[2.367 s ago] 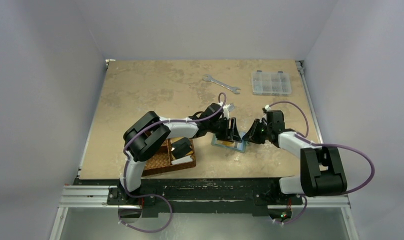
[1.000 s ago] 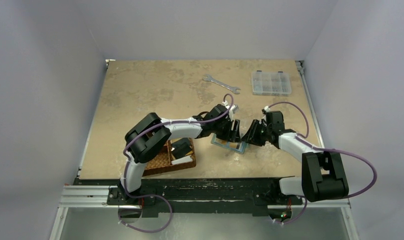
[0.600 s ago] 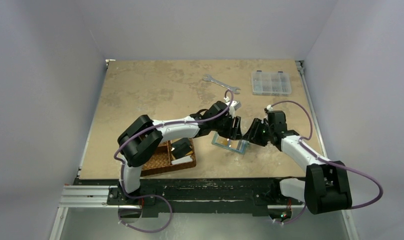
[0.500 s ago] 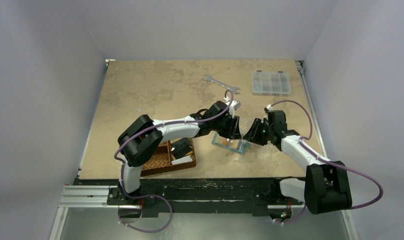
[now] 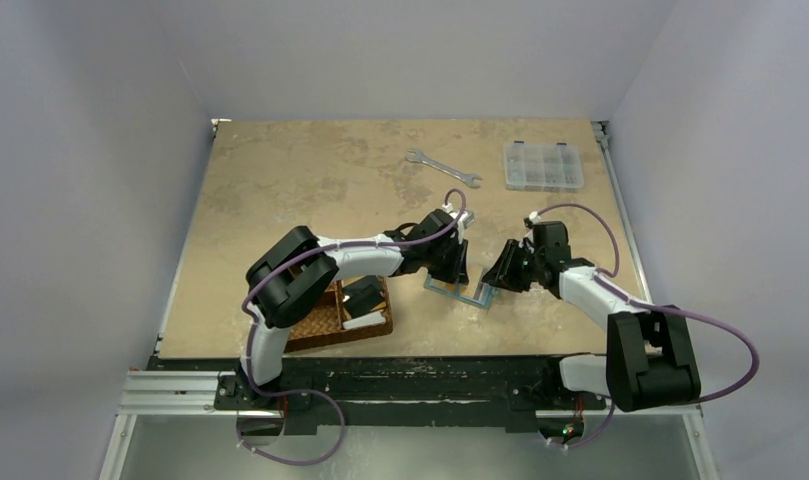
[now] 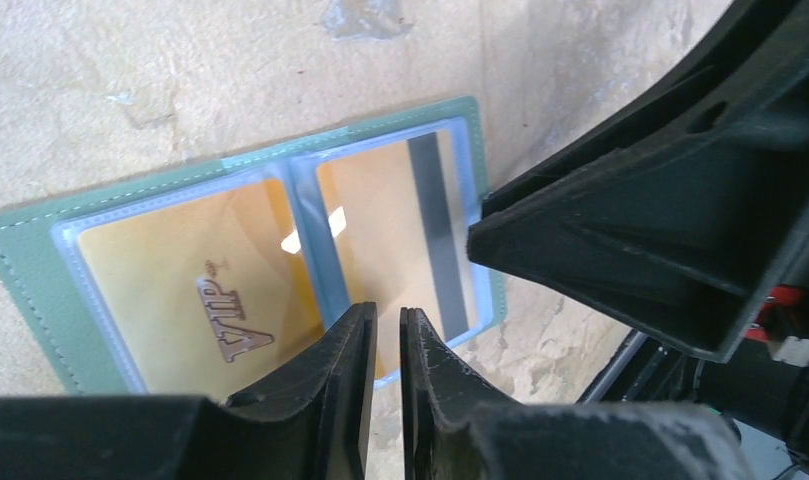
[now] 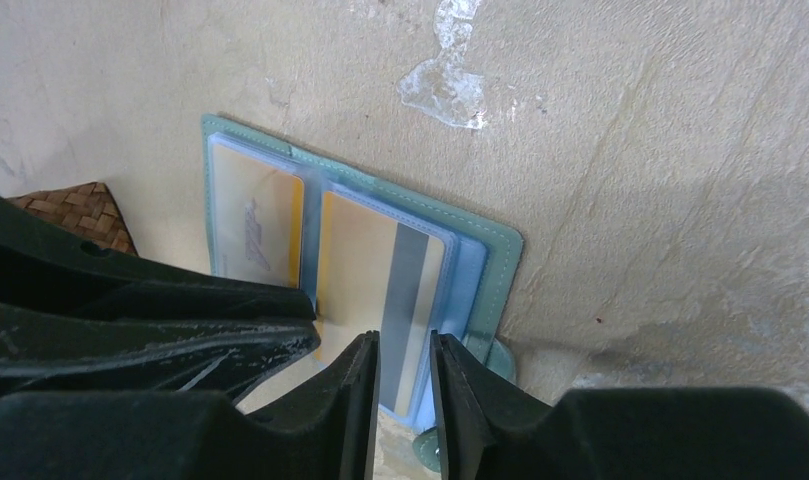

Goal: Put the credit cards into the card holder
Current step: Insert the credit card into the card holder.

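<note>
- Pale grey walls close in a tan, mottled tabletop (image 5: 280,180), and both arms reach to its middle from the near edge.
- The left arm (image 5: 350,255) and right arm (image 5: 590,285) converge head to head, so the two wrists are very near each other. Any sideways correction by one could knock the other.
- A brown woven basket (image 5: 325,325) sits near the left base. Something white and flat (image 5: 365,322) lies in it, likely another card waiting its turn.
- A clear compartment box (image 5: 543,165) and a wrench (image 5: 442,168) lie far back, well apart from the work.
- The card holder (image 6: 20,260) lies open and flat on the table under the two grippers, pockets facing up.
- Two orange-yellow credit cards are in its clear pockets: the VIP card (image 6: 180,270) in one, the striped card (image 6: 400,230) face down in the other.
- The left gripper (image 6: 387,315) hangs over the holder's middle. Its fingers are drawn almost together, with only a slit between them and nothing visible in it.
- The right gripper (image 7: 401,340) sits at the holder's edge with a slightly wider gap. The pocket's rim shows through that gap, and I cannot tell whether it is pinched.
- I judge the main risks to be these:
  - Lifting away with a pocket leaf caught would drag the light holder or flip it shut.
  - A tip pressing on the slick plastic could slide a seated card back out.
</note>
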Robot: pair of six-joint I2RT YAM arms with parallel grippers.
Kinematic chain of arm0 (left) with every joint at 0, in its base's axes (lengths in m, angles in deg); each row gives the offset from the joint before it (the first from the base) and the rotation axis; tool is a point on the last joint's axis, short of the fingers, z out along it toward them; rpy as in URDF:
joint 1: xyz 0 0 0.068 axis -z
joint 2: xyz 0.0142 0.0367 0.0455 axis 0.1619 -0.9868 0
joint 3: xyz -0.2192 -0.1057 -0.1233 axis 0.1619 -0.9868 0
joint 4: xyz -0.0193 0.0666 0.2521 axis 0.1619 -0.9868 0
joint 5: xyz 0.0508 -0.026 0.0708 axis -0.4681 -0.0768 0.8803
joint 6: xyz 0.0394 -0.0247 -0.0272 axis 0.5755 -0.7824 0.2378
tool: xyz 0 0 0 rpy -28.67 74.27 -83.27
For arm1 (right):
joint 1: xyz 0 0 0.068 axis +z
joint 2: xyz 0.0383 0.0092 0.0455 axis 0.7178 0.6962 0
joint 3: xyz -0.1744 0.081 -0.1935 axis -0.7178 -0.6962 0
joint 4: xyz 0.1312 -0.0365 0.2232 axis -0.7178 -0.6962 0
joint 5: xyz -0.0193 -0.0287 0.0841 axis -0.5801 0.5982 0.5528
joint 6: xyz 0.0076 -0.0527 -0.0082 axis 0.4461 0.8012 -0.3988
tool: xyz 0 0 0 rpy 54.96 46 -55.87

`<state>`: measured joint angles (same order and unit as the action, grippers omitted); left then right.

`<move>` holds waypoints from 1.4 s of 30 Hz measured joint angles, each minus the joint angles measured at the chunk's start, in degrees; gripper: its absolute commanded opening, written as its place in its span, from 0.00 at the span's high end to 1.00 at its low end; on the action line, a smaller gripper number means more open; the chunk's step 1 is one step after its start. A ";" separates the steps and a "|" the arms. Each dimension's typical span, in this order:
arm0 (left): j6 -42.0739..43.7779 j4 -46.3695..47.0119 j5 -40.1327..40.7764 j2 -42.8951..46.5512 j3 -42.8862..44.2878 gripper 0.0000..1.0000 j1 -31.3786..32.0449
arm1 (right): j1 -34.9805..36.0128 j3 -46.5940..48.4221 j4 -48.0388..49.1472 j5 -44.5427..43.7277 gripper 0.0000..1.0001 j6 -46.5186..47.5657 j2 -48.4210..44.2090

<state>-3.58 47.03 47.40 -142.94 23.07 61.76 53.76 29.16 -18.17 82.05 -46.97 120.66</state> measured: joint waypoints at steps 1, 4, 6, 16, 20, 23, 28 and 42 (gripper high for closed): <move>0.00 0.00 0.24 -0.13 -0.22 0.85 -0.11 | 0.00 0.00 0.00 -0.02 0.65 -0.04 0.00; -0.02 0.02 0.76 -0.42 -1.01 0.86 -0.33 | 0.00 -0.04 0.31 -0.02 0.65 -0.07 0.00; -0.04 0.15 0.85 -0.46 -1.46 0.87 -0.37 | 0.00 -0.13 0.55 -0.04 0.65 -0.04 0.00; -0.09 1.99 0.79 -0.46 -2.47 0.88 -0.44 | 0.00 -0.83 1.36 0.11 0.66 -0.24 0.87; -0.09 2.38 0.76 -0.46 -2.71 0.89 -0.44 | 0.00 -0.83 1.31 0.09 0.66 -0.28 0.63; -0.09 2.54 0.70 -0.46 -2.75 0.89 -0.50 | 0.00 -0.85 1.20 0.09 0.66 -0.31 0.00; -0.11 2.64 0.59 -0.46 -2.82 0.89 -0.57 | 0.00 -0.85 1.25 0.11 0.66 -0.42 -0.07; -0.11 2.69 0.31 -0.48 -2.84 0.89 -0.57 | 0.00 -0.96 2.14 1.44 0.66 -0.66 0.37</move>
<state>-3.69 49.72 47.71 -143.42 20.23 61.19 53.76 28.20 -16.02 83.49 -47.63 121.04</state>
